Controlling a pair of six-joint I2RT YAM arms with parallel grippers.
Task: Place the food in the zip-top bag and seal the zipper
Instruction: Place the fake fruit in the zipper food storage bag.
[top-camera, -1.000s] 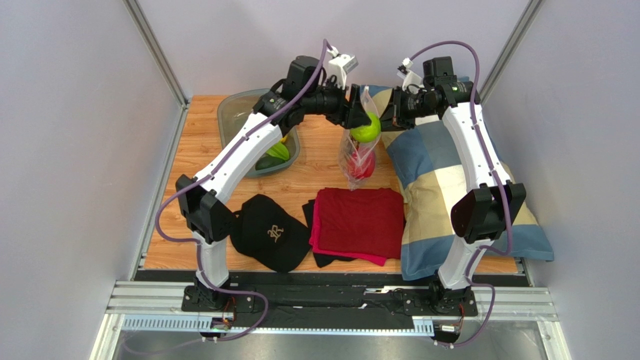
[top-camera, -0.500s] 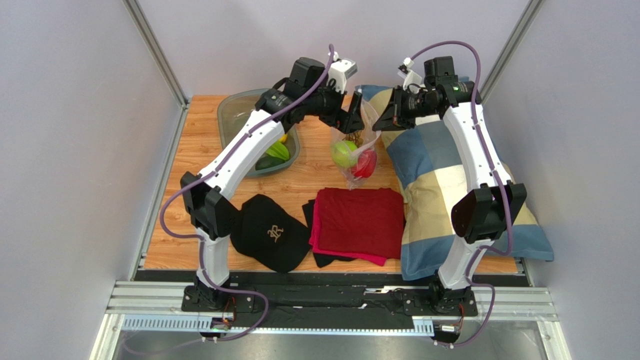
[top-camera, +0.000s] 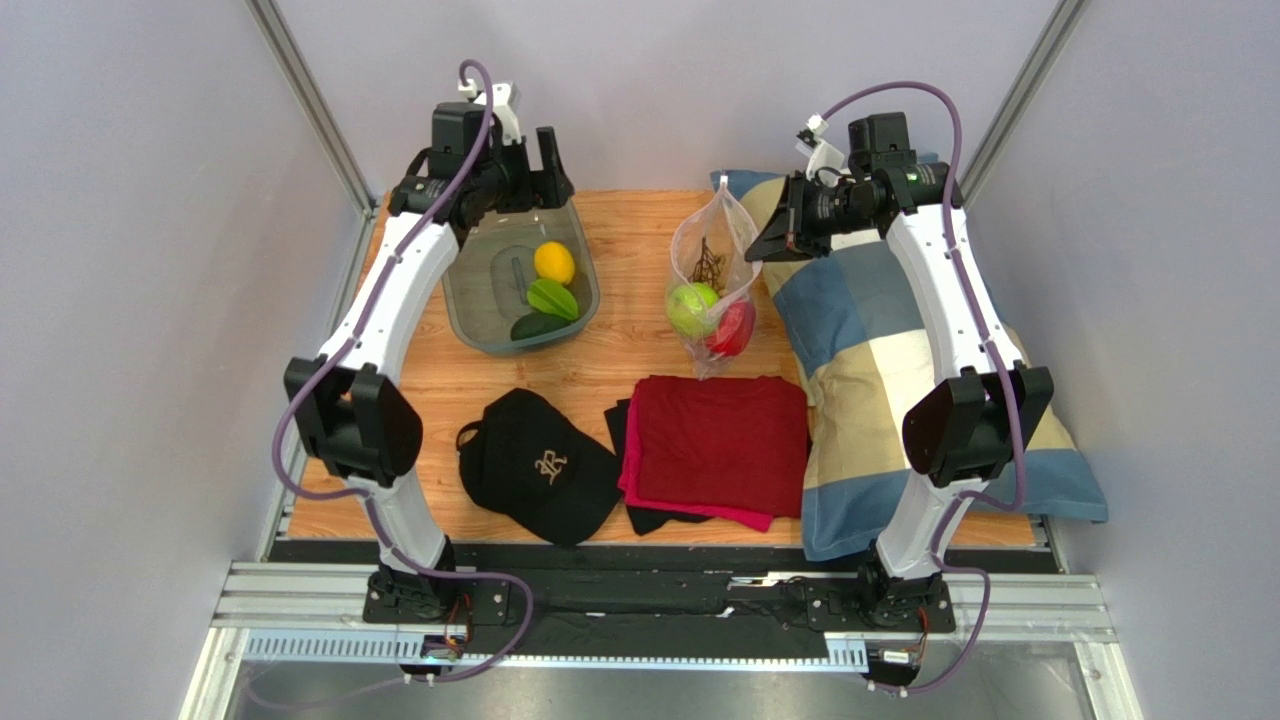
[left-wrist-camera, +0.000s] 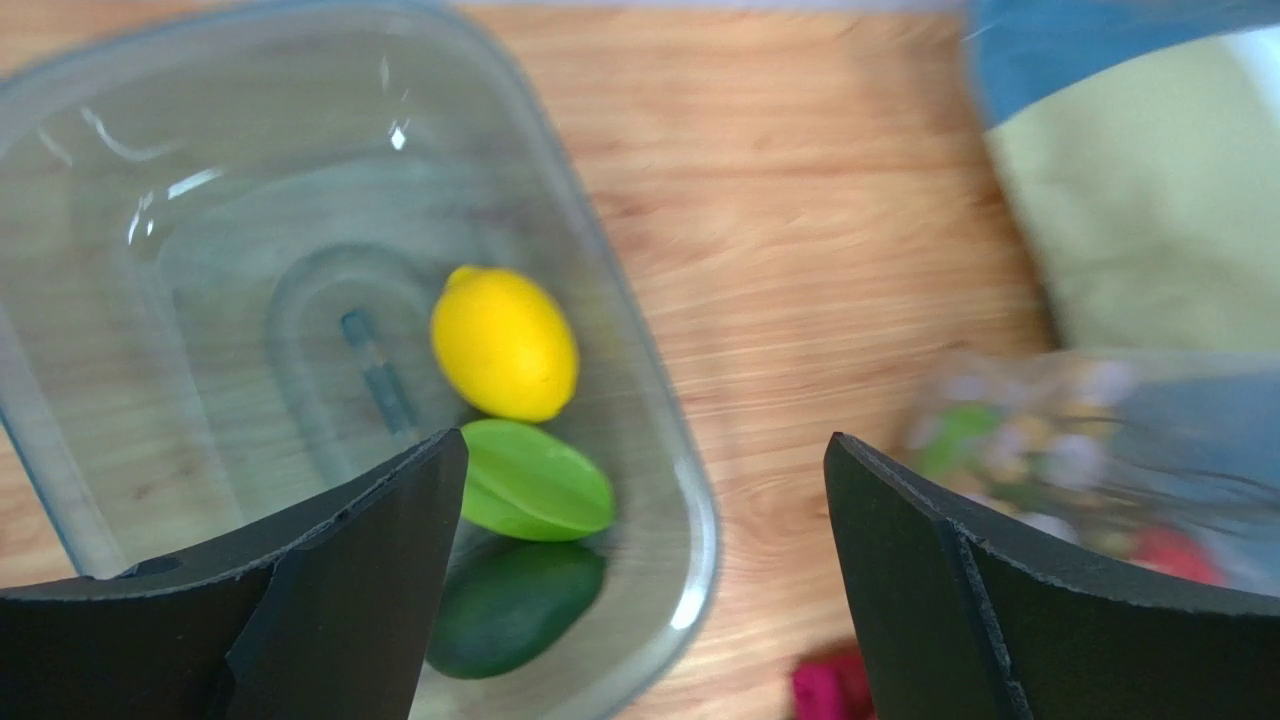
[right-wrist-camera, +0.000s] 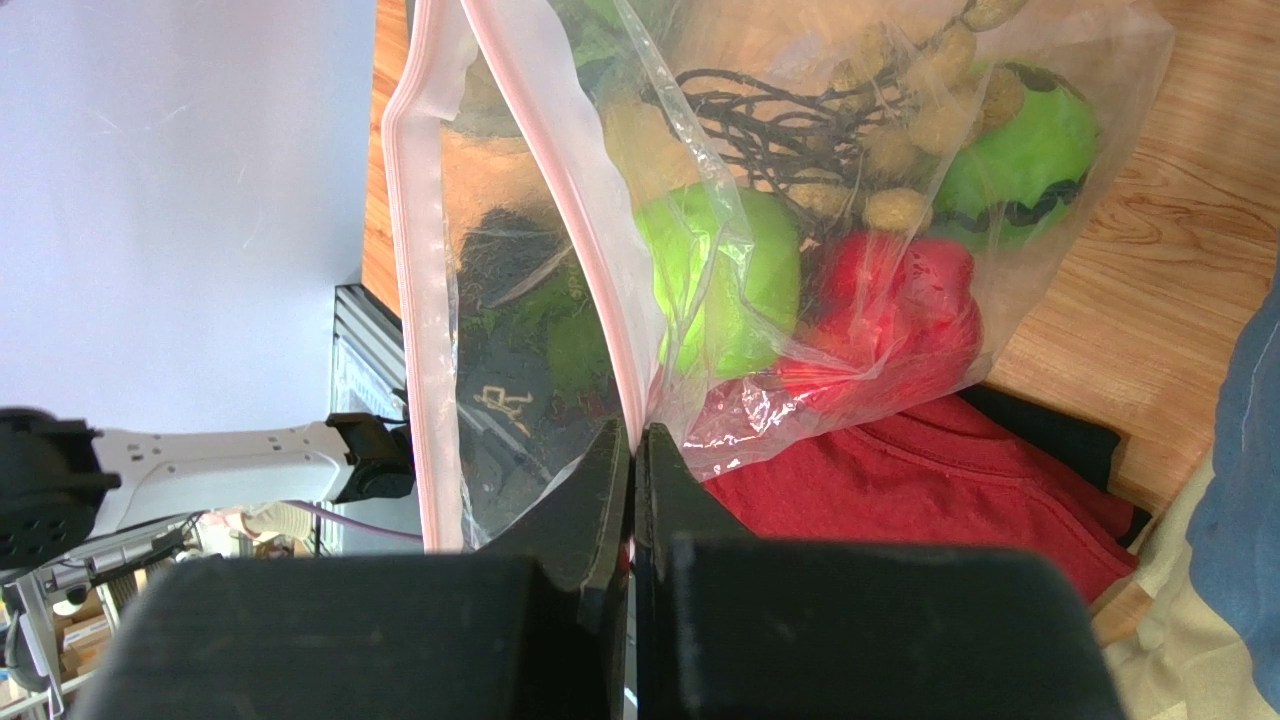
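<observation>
The clear crinkly zip-top bag (top-camera: 709, 293) hangs at one o'clock over the wooden surface (top-camera: 631, 345), with its mouth edge pinched in the closed right hand (right-wrist-camera: 633, 450). The film looks limp and slippery and sags under a red toy pepper (right-wrist-camera: 887, 308) and green apples (right-wrist-camera: 721, 278), so the stiffer pink-edged zipper strip (right-wrist-camera: 413, 300) seems the surest hold.

At eleven o'clock the left hand (left-wrist-camera: 639, 450) hangs wide open and empty over the grey-green translucent tray (left-wrist-camera: 684, 518). In the tray lie a dark green piece (left-wrist-camera: 511, 608), half hidden by a finger, then a green star fruit (left-wrist-camera: 534, 480) and a yellow lemon (left-wrist-camera: 504, 342). All three are probably light, hard and apt to roll. In the left wrist view the bag is only a blur.
</observation>
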